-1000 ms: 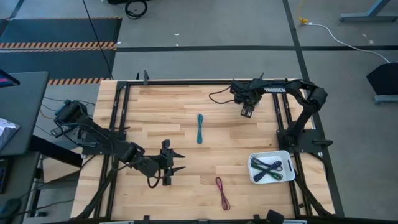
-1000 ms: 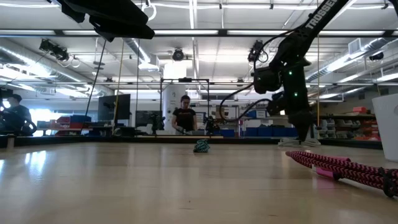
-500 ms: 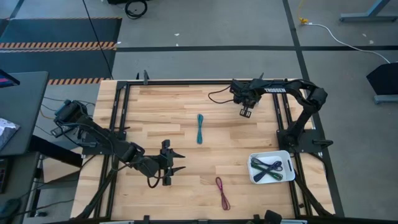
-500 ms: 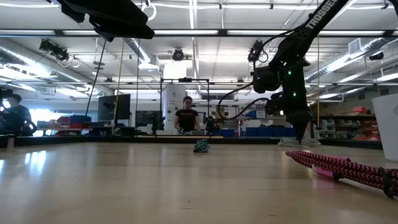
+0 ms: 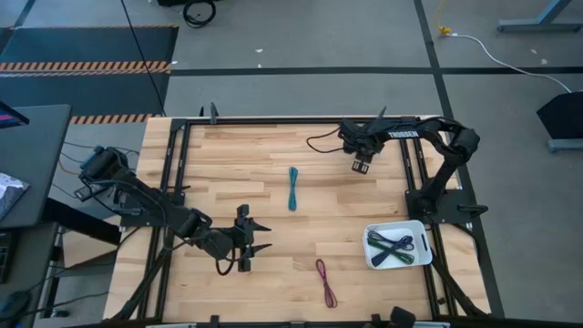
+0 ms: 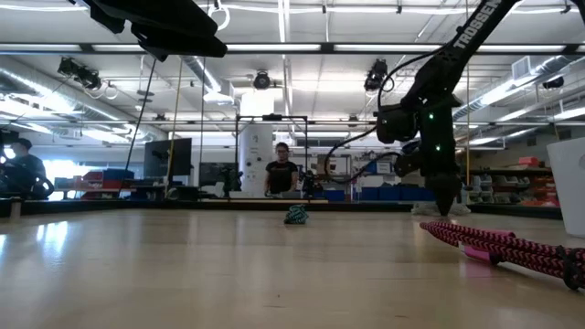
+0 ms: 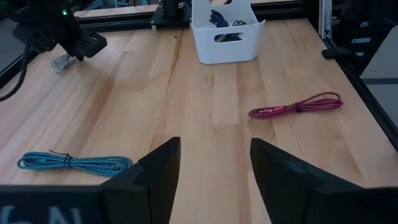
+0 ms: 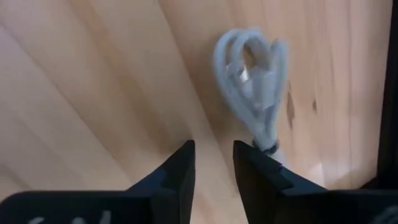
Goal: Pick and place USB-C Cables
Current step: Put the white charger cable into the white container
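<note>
Nearest to you, at about six o'clock on the pale wooden table [image 5: 237,182], lies the maroon braided cable bundle [image 5: 325,282], free of both arms. Your left gripper [image 5: 257,238] waits near seven o'clock, its two dark fingers spread apart with nothing between them. At four o'clock the white plastic bin with cut-out handles [image 5: 373,259] holds the purple, green and blue cable bundles [image 5: 397,246], piled on one another. At the table's centre you have the teal braided cable bundle [image 5: 293,188], stretched out straight and well apart from everything else. Farthest off, near one o'clock, your right gripper [image 5: 362,164] hangs by the pale grey looped cable bundle [image 8: 254,81]. Its fingers stand a little apart; the bundle lies on the wood just past the fingertips, with its tail reaching the nearer finger [image 8: 258,171], not gripped.
</note>
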`<control>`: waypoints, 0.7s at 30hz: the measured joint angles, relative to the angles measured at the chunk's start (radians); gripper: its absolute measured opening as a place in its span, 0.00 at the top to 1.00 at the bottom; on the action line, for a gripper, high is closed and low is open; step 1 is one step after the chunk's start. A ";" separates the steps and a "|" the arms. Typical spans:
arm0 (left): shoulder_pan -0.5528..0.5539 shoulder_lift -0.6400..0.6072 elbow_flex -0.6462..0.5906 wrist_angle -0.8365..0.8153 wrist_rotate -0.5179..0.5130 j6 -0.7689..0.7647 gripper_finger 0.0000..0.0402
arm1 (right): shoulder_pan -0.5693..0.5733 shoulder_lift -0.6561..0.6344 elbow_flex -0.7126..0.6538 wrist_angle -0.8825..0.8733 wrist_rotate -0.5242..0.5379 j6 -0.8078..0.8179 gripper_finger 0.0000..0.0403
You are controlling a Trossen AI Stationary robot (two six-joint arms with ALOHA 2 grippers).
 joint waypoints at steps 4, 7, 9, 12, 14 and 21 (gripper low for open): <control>0.000 0.000 0.000 0.000 0.000 0.000 0.50 | -0.007 -0.001 -0.006 0.006 0.009 0.008 0.72; 0.000 0.000 0.000 0.000 0.000 0.000 0.50 | -0.008 0.000 -0.007 0.007 0.042 0.008 0.74; 0.000 0.000 0.000 0.000 0.000 0.000 0.50 | -0.009 0.000 -0.007 0.011 0.064 0.008 0.77; 0.000 0.000 0.000 0.000 0.000 0.000 0.50 | -0.009 0.000 -0.007 0.012 0.082 0.007 0.84; 0.000 0.000 0.000 0.000 0.000 0.000 0.50 | -0.009 0.000 -0.007 0.012 0.083 0.007 0.93; 0.000 0.000 0.000 0.000 0.000 0.000 0.50 | -0.009 0.000 -0.007 0.010 0.106 -0.010 0.99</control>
